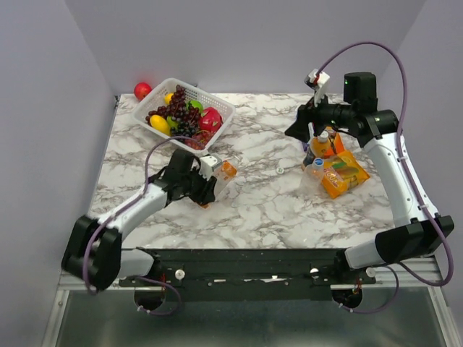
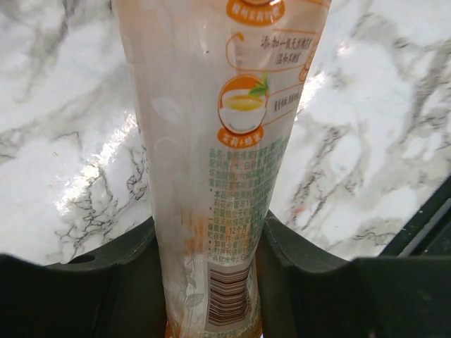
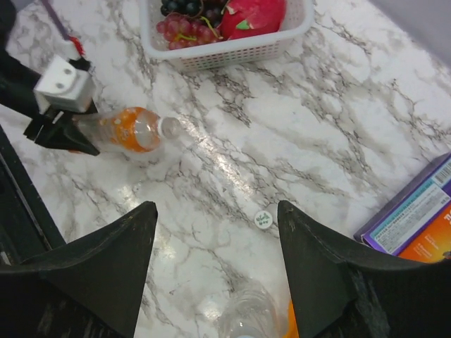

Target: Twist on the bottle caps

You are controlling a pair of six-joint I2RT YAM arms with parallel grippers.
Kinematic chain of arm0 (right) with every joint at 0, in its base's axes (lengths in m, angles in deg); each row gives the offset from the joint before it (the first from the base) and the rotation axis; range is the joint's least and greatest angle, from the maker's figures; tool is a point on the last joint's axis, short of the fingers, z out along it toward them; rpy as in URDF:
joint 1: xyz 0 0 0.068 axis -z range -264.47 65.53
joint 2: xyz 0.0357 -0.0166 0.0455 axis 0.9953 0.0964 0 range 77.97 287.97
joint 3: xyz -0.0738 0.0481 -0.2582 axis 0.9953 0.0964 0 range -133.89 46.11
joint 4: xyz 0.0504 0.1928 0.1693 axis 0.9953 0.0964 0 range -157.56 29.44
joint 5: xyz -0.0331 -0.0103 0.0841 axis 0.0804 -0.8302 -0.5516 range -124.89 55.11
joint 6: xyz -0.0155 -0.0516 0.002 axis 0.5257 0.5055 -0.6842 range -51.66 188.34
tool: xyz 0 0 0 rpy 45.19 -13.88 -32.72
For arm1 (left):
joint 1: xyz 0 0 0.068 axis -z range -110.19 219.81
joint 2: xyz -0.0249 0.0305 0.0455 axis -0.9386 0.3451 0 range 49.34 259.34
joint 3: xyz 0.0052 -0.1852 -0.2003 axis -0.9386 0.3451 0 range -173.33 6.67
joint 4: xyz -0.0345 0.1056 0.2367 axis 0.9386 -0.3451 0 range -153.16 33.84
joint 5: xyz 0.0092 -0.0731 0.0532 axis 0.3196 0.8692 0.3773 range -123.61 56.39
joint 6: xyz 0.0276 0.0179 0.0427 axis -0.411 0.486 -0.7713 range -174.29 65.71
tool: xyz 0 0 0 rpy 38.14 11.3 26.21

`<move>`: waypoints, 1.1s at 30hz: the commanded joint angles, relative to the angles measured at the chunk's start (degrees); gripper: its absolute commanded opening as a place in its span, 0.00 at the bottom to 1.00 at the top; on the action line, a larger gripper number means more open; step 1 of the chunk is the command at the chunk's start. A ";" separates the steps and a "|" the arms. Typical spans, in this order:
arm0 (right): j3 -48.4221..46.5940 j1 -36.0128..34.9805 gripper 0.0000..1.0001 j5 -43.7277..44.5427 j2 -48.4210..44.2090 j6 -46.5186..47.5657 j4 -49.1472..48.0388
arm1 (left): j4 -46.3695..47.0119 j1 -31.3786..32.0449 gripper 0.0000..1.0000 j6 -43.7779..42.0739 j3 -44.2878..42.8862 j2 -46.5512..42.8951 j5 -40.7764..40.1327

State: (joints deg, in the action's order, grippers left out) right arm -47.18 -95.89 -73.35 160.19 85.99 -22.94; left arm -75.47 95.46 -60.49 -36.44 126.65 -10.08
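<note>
An orange-label bottle (image 2: 211, 105) is held up off the marble table (image 1: 260, 210), and my left gripper (image 2: 208, 236) is shut on its lower body. From above, that bottle (image 1: 226, 170) sticks out of the left gripper (image 1: 208, 182) toward the right. A white cap (image 3: 263, 218) lies loose on the marble, below and between the open fingers of my right gripper (image 3: 216, 211). From above, the cap (image 1: 280, 170) sits mid-table and the right gripper (image 1: 296, 132) hovers high. A clear bottle (image 1: 314, 172) and an orange bottle (image 1: 323, 144) stand at the right.
A white basket (image 1: 217, 105) of fruit stands at the back left, with a red apple (image 1: 142, 90) behind it. Orange snack packets (image 1: 343, 175) lie beside the standing bottles. A purple box edge (image 3: 416, 211) shows in the right wrist view.
</note>
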 commanded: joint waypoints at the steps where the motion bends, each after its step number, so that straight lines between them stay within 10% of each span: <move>1: -2.68 -2.20 0.79 -7.23 2.07 -5.41 2.94 | 14.46 0.01 0.29 2.67 8.03 -18.05 7.67; 7: -2.59 -9.40 0.82 -17.17 5.14 -20.20 -4.54 | 19.22 0.10 0.27 8.92 12.00 -27.40 3.28; 26: -16.65 -21.98 0.80 -7.86 18.15 -27.31 -10.61 | 23.44 0.37 0.28 12.44 3.74 -23.35 10.84; 29: -18.32 -22.07 0.73 -7.77 19.73 -27.06 -10.78 | 24.05 0.45 0.28 12.52 3.74 -22.83 11.80; 33: -19.29 -22.33 0.34 -7.86 20.88 -25.56 -11.22 | 25.46 0.80 0.34 13.14 3.74 -21.60 13.29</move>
State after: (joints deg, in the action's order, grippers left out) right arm -64.01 -117.68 -83.08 179.75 59.50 -32.53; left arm -53.27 95.52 -47.75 -31.28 104.23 -0.94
